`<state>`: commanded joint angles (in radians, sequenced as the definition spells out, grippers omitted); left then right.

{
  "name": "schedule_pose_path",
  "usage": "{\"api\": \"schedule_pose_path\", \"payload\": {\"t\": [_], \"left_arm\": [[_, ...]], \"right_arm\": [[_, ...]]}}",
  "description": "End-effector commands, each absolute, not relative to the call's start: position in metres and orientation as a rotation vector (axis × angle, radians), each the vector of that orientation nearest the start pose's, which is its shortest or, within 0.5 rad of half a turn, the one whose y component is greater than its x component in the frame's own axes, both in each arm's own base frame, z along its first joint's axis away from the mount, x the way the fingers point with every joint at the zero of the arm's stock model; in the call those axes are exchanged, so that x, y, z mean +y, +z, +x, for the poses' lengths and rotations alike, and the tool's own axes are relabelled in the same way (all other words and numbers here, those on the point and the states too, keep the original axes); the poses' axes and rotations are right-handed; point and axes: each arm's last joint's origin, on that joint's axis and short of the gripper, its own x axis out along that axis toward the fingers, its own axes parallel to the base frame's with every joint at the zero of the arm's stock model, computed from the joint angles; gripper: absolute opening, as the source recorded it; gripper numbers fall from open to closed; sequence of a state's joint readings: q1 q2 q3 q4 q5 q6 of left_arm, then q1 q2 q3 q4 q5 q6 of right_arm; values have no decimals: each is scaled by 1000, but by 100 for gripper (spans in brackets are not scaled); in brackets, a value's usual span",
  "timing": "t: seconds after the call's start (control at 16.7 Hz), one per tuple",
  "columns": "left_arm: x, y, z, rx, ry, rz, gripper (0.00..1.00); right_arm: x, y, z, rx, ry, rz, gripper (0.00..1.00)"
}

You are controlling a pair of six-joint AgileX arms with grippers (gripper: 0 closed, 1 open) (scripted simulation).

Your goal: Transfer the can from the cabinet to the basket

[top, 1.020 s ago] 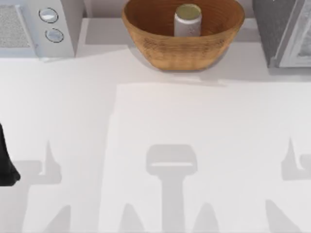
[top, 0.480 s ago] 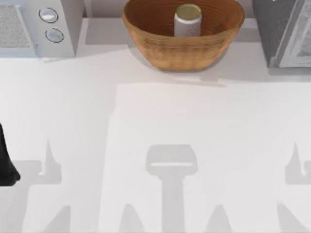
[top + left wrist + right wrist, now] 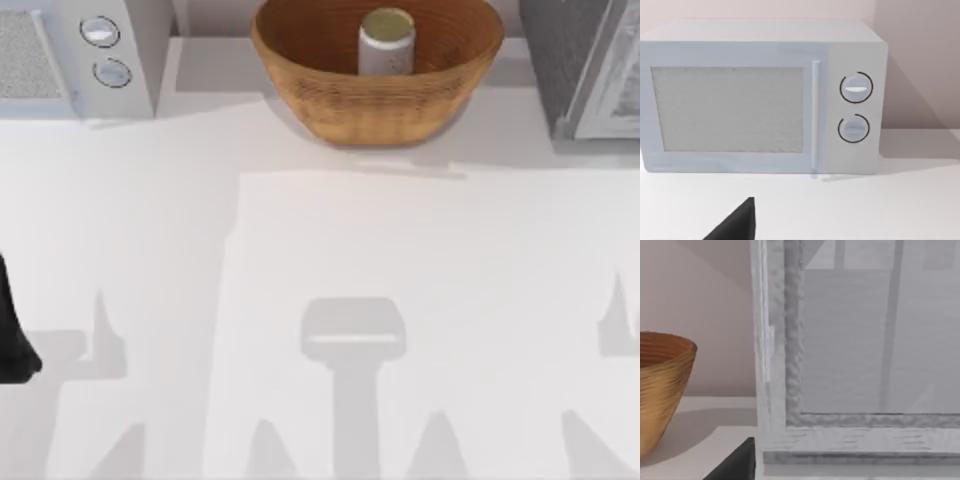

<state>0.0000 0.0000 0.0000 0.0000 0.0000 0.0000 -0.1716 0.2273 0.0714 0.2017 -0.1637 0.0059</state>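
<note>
At the table's (image 3: 320,300) left edge we are seeing a dark part of our left arm (image 3: 12,335) sitting parked; its gripper's jaws are hidden, so we cannot tell how far apart they are. In the left wrist view a black tip (image 3: 735,224), perhaps one finger, is pointing toward the white microwave (image 3: 760,97). A similar dark tip (image 3: 737,462) is showing in the right wrist view, and we cannot tell that gripper's state either. Farther back, at the middle of the far edge, the wicker basket (image 3: 340,100) is sitting with the can (image 3: 386,40) standing upright inside it. The microwave is occupying the far left corner, the grey speckled cabinet (image 3: 570,60) the far right corner, just beside the basket.
</note>
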Motion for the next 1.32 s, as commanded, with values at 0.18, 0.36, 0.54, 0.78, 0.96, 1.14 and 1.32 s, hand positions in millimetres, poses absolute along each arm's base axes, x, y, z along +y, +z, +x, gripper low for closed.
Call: {"api": "schedule_pose_path", "payload": {"t": [0.18, 0.36, 0.54, 0.78, 0.96, 1.14, 1.32], "left_arm": [[-1, 160, 106, 0, 0, 0, 100], [-1, 160, 106, 0, 0, 0, 100], [-1, 160, 106, 0, 0, 0, 100], [-1, 160, 106, 0, 0, 0, 100], [-1, 160, 106, 0, 0, 0, 100], [-1, 160, 106, 0, 0, 0, 100], [-1, 160, 106, 0, 0, 0, 100]], "right_arm": [[-36, 198, 133, -48, -6, -13, 100], [-67, 204, 151, -38, -1, -17, 100], [-108, 200, 164, -22, 3, -14, 100], [-162, 181, 165, -5, 6, -3, 100], [-190, 167, 158, 0, 5, 2, 100], [-201, 161, 154, -1, 3, 0, 100], [-201, 161, 154, -1, 3, 0, 100]]}}
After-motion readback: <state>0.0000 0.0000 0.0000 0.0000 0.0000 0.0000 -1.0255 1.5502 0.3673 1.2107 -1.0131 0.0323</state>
